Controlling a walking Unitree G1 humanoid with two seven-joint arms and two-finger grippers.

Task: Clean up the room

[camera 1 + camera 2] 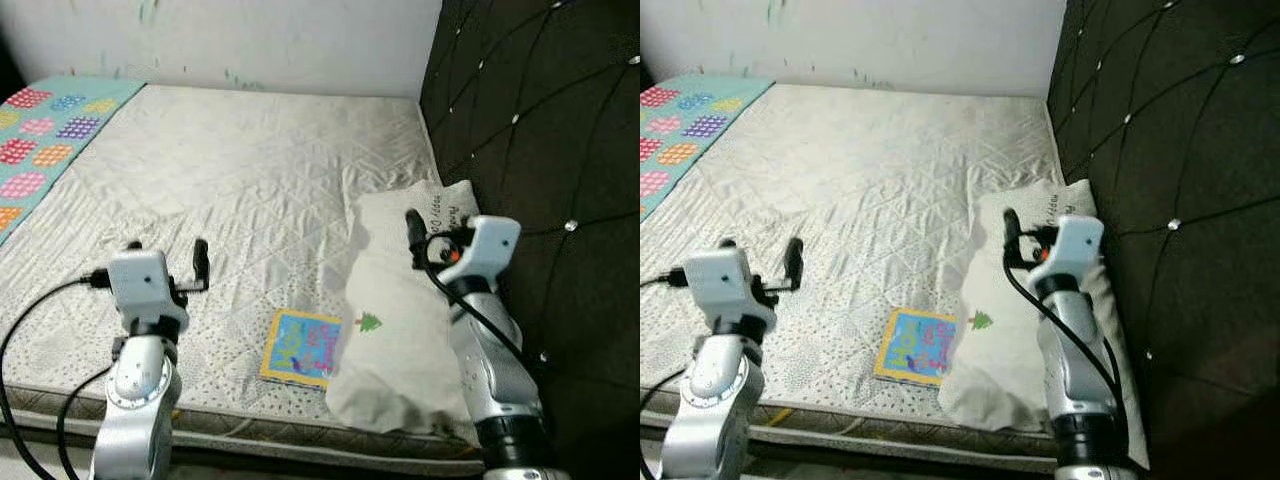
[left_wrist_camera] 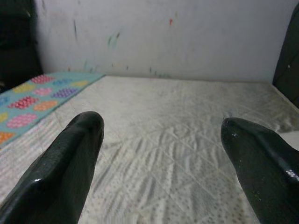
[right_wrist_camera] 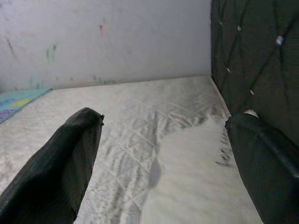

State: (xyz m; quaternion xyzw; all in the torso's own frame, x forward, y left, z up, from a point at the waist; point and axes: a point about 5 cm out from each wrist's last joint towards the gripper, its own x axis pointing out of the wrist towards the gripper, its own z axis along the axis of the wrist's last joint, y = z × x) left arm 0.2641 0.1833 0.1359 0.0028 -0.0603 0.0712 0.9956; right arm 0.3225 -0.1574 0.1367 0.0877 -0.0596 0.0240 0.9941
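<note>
Head views first: white quilted mattress (image 1: 250,190) with a small square picture book, blue cover with a yellow border (image 1: 302,347), lying flat near the front edge. Touching its right side, maybe slightly overlapping it, a rumpled white pillow with a little green tree print (image 1: 400,330), pushed up against the black tufted headboard (image 1: 540,150). Teal blanket with coloured dot patches (image 1: 45,130) way off at the far left corner. Left tool (image 1: 168,258) hovering over bare mattress, well left of the book, fingers spread. Right tool (image 1: 412,228) up over the pillow, spread too by the look of the wrist view. Nothing pinched in either.

Left wrist view: two black fingers (image 2: 65,163) wide apart, just mattress, blanket and scuffed white wall (image 2: 163,37) ahead.

Right wrist view: fingers (image 3: 56,163) wide apart as well, pillow (image 3: 196,177) right underneath, headboard beside it.

Looks like the approach stage, nothing picked yet. Probably book next: calls for swinging a tool over and getting under a flat cover, tricky on soft bedding. Pillow edge crowding the book's right side, so easier from the left.
</note>
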